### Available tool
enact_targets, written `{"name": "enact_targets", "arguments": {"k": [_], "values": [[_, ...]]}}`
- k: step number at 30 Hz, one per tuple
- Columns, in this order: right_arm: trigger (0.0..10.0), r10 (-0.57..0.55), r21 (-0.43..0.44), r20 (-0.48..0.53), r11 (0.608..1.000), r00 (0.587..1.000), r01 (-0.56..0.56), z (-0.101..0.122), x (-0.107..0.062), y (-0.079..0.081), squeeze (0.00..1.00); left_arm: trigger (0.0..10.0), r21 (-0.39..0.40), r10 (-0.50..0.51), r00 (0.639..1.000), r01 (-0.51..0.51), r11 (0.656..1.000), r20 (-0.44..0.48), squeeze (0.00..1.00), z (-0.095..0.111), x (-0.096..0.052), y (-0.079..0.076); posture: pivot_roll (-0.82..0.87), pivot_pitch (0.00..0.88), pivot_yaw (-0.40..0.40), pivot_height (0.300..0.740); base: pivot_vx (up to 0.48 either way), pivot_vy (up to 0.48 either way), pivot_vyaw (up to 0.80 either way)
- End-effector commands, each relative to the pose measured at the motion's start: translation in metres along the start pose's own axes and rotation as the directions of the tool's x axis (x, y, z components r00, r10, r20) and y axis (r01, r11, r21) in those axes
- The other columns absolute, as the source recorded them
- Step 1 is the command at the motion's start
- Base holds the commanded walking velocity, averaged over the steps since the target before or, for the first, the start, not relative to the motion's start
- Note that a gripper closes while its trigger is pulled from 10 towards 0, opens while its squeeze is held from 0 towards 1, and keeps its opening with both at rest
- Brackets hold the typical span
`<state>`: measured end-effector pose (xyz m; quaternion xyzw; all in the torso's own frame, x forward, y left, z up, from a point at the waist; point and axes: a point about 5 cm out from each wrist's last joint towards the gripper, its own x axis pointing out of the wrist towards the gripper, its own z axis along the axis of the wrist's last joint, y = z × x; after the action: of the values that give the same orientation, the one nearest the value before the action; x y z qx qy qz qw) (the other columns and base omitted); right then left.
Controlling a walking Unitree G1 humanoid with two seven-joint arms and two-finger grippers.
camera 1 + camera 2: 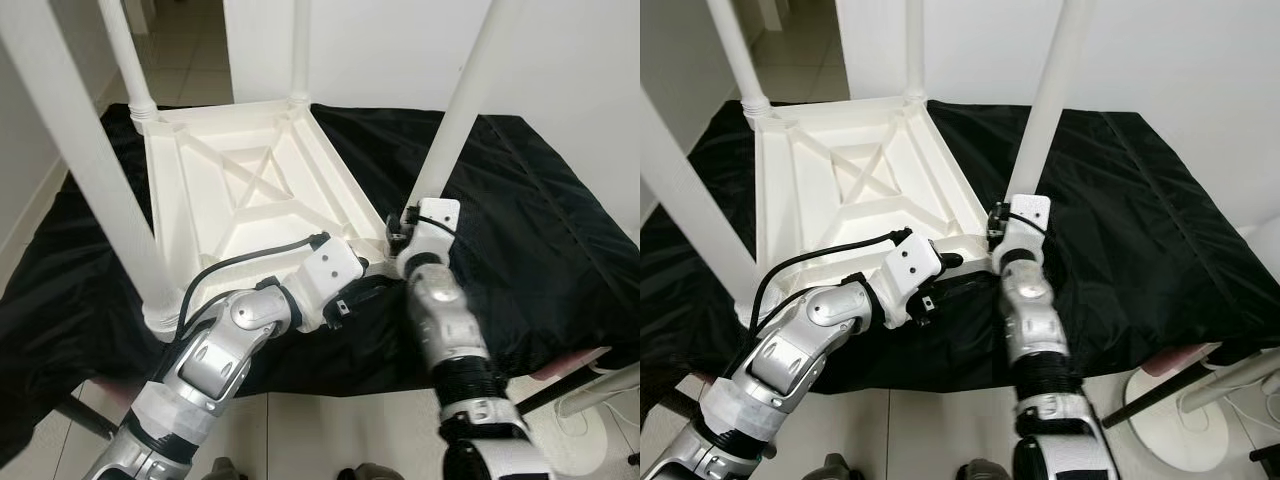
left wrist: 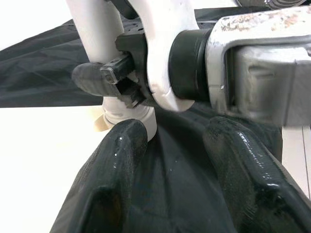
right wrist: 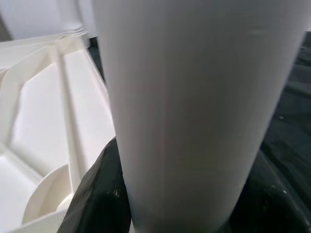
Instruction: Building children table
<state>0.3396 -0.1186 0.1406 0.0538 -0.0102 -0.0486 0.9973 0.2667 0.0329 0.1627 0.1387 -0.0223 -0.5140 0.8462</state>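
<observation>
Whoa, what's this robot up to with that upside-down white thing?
It is putting together a small white plastic table, which lies upside down on a black cloth with its legs pointing up. The right gripper is closed around the base of the near right leg, at its corner socket. The left gripper sits open just beside that same corner, holding nothing.

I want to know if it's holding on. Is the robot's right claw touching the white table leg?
Touching. In the right wrist view the white table leg stands between the right claw's black fingers, pressed against both.
</observation>
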Motion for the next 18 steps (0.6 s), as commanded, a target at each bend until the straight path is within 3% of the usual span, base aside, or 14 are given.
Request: {"name": "enact_targets", "arguments": {"k": [1,7,8,12,18], "values": [[10.0,-0.005,0.061,-0.023,0.998,1.000,0.006,-0.003,-0.001,0.004,0.00,10.0,0.004,-0.023,1.000,0.023,1.000,-0.007,0.00,0.001,0.000,-0.002,-0.03,0.000,-0.019,0.740,0.000,0.000,0.00],[10.0,-0.003,0.059,-0.006,0.998,1.000,0.003,0.004,0.000,0.001,0.00,10.0,0.004,-0.021,1.000,0.021,1.000,-0.010,0.00,0.000,-0.001,-0.002,-0.03,0.000,-0.022,0.740,0.000,0.000,0.00],[10.0,-0.004,0.056,0.006,0.998,1.000,0.003,0.007,0.000,0.000,1.00,10.0,0.005,-0.020,1.000,0.020,1.000,-0.011,0.00,0.000,-0.001,-0.002,-0.03,0.000,-0.024,0.740,0.000,0.000,0.00],[10.0,0.086,0.051,0.067,0.995,0.994,-0.090,0.017,-0.006,-0.008,1.00,10.0,0.003,-0.017,1.000,0.017,1.000,-0.009,0.00,0.000,-0.001,-0.002,-0.03,0.000,-0.025,0.740,0.000,0.000,0.00],[10.0,0.147,0.027,0.070,0.988,0.987,-0.150,0.016,-0.009,-0.019,1.00,10.0,0.004,-0.018,1.000,0.018,1.000,-0.009,0.00,0.000,0.000,-0.002,-0.02,0.000,-0.029,0.740,0.000,0.000,0.00]]}}
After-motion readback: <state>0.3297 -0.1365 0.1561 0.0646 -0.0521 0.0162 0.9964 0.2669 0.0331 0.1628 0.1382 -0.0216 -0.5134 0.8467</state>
